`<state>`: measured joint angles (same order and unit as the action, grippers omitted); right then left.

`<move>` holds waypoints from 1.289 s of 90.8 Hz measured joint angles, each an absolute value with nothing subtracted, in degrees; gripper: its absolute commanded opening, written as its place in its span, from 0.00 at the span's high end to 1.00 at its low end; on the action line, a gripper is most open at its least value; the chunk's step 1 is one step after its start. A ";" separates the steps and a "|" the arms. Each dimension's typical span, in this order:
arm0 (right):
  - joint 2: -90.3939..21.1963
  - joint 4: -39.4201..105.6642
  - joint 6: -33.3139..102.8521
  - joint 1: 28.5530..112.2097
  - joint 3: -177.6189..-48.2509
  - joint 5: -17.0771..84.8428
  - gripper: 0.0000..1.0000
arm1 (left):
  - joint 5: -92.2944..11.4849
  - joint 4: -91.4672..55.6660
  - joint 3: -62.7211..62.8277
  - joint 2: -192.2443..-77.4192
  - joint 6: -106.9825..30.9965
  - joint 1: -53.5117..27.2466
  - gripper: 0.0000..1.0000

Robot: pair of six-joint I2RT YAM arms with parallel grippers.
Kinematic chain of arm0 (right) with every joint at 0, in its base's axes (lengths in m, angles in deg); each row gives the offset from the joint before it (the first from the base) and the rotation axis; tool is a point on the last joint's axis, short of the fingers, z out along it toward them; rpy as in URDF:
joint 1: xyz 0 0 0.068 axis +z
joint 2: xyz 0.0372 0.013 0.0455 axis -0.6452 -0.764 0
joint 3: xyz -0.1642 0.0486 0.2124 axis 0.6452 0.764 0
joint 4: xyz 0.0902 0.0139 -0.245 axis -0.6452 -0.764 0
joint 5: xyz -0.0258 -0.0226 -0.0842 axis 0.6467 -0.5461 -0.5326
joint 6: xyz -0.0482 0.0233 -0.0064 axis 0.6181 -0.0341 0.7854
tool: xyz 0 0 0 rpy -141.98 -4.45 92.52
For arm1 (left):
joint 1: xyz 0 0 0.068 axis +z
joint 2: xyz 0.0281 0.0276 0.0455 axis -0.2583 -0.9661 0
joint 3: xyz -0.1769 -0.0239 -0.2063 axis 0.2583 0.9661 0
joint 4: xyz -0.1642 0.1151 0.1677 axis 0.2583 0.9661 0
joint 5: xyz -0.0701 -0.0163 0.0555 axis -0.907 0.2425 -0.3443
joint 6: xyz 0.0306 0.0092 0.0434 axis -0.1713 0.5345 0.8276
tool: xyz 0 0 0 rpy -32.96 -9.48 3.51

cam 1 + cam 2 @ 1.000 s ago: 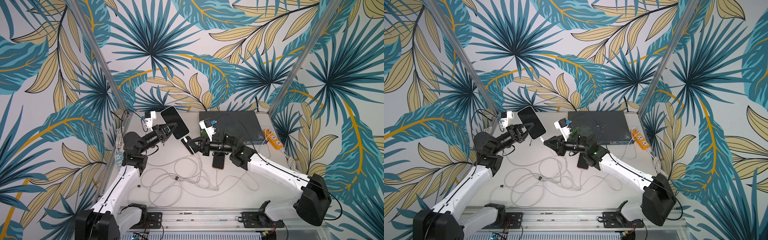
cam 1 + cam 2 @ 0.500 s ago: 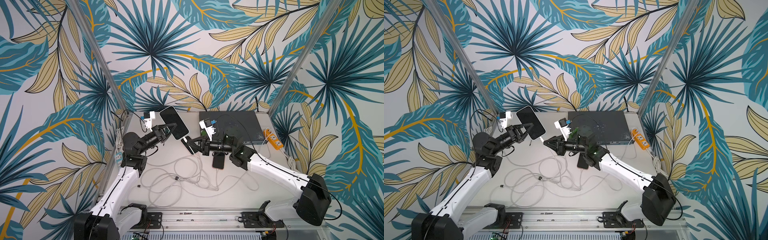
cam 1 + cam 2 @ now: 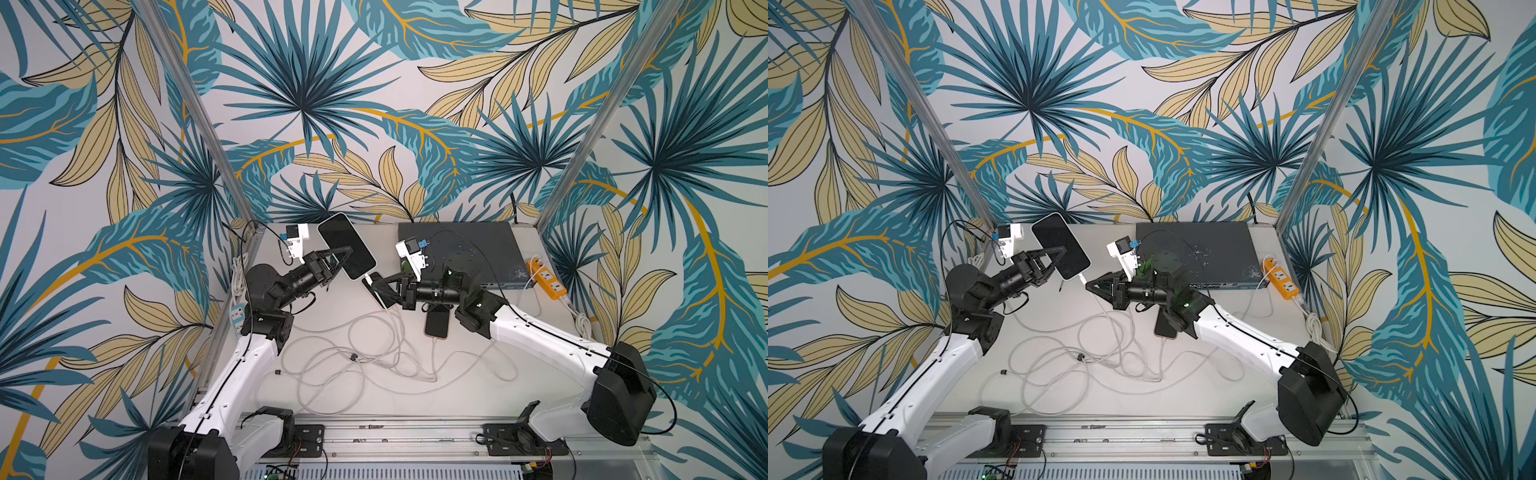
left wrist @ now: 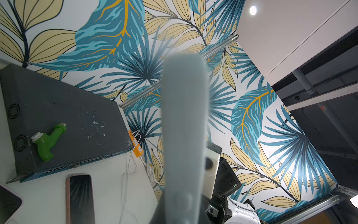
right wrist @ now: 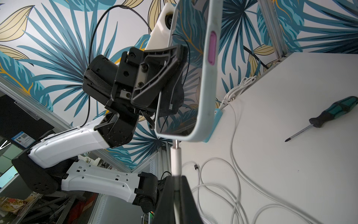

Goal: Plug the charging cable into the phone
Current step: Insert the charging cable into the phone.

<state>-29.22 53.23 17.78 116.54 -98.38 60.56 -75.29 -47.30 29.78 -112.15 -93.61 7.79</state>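
Leafy walls (image 3: 374,83); three phones (image 3: 347,245), one in left claw (image 3: 348,251); one screwdriver (image 5: 329,114)

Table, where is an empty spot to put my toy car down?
Bare patches: the back strip between the held phone and the grey box, and the front-right patch between the cable loops and the rail. The middle is crowded with tangled cables.

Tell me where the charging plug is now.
In the right wrist view the white plug sticks out of the right end effector, its metal tip at the bottom edge of the phone held up by the left end effector.
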 measured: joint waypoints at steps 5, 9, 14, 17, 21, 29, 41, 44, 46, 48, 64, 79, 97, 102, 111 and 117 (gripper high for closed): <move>-29.37 52.97 17.57 116.45 -98.59 60.73 1.00 | -75.05 -46.95 29.78 -112.02 -93.04 7.79 1.00; -29.39 52.90 17.43 116.41 -98.66 60.78 1.00 | -74.89 -46.78 29.78 -111.91 -92.65 7.79 1.00; -29.39 52.84 17.32 116.41 -98.70 60.89 1.00 | -74.87 -46.54 29.78 -111.78 -92.12 7.79 1.00; -29.39 52.84 17.19 116.41 -98.70 60.93 1.00 | -74.87 -46.49 29.80 -111.72 -91.88 7.79 1.00; -29.39 52.81 17.17 116.41 -98.70 60.93 1.00 | -74.85 -46.49 29.85 -111.72 -91.62 7.79 1.00; -29.39 52.42 17.08 116.34 -98.70 60.93 1.00 | -74.87 -46.25 29.98 -111.72 -90.90 7.79 1.00; -29.39 51.66 16.97 116.34 -98.70 60.91 1.00 | -74.87 -45.99 30.33 -111.72 -90.38 7.79 1.00; -29.39 51.53 16.97 116.34 -98.70 60.91 1.00 | -74.85 -45.99 30.44 -111.72 -90.38 7.79 1.00; -29.39 51.44 16.97 116.34 -98.70 60.91 1.00 | -74.85 -45.99 30.50 -111.72 -90.38 7.79 1.00; -29.39 51.35 16.97 116.34 -98.70 60.91 1.00 | -74.87 -45.99 30.55 -111.72 -90.38 7.79 1.00; -29.39 50.80 17.00 116.34 -98.99 60.89 1.00 | -74.59 -45.93 30.55 -111.72 -90.18 7.59 1.00; -29.52 49.32 17.04 116.34 -100.41 60.76 1.00 | -74.22 -45.88 30.64 -111.67 -89.98 7.02 1.00; -29.70 48.07 17.26 116.30 -101.20 60.73 1.00 | -73.32 -45.88 30.79 -111.35 -89.44 6.69 1.00; -29.70 47.77 17.26 116.30 -101.30 60.73 1.00 | -73.19 -45.86 30.79 -111.28 -89.28 6.63 1.00; -29.70 47.63 17.26 116.30 -101.35 60.73 1.00 | -72.99 -45.82 30.81 -111.24 -89.13 6.47 1.00; -29.70 47.50 17.28 116.30 -101.35 60.73 1.00 | -72.86 -45.62 30.81 -111.17 -89.06 6.37 1.00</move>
